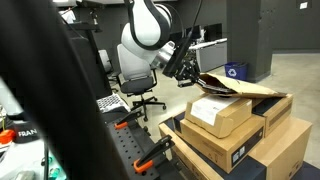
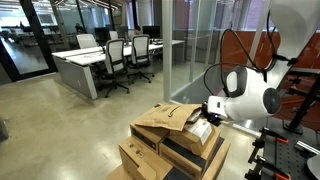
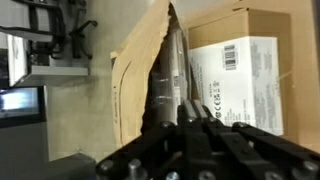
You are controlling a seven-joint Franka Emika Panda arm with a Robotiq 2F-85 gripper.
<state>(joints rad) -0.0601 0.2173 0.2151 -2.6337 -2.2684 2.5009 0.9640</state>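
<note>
A brown paper mailer (image 3: 135, 70) lies on top of stacked cardboard boxes, with a dark opening along its right edge. Beside it sits a box with a white shipping label (image 3: 240, 70). My gripper (image 3: 195, 110) is shut, its fingers pressed together right at the mailer's opening. The mailer's edge is pinched between them. In both exterior views the gripper (image 1: 187, 70) (image 2: 205, 110) sits at the raised end of the mailer (image 1: 240, 88) (image 2: 160, 118), above the labelled box (image 1: 225, 115).
The box stack (image 2: 150, 160) stands on the floor by the robot's table. Orange clamps (image 1: 150, 155) grip the table edge. An office chair (image 1: 140, 95) stands behind the arm. Desks with chairs (image 2: 110, 55) and a glass wall (image 2: 190, 50) lie farther off.
</note>
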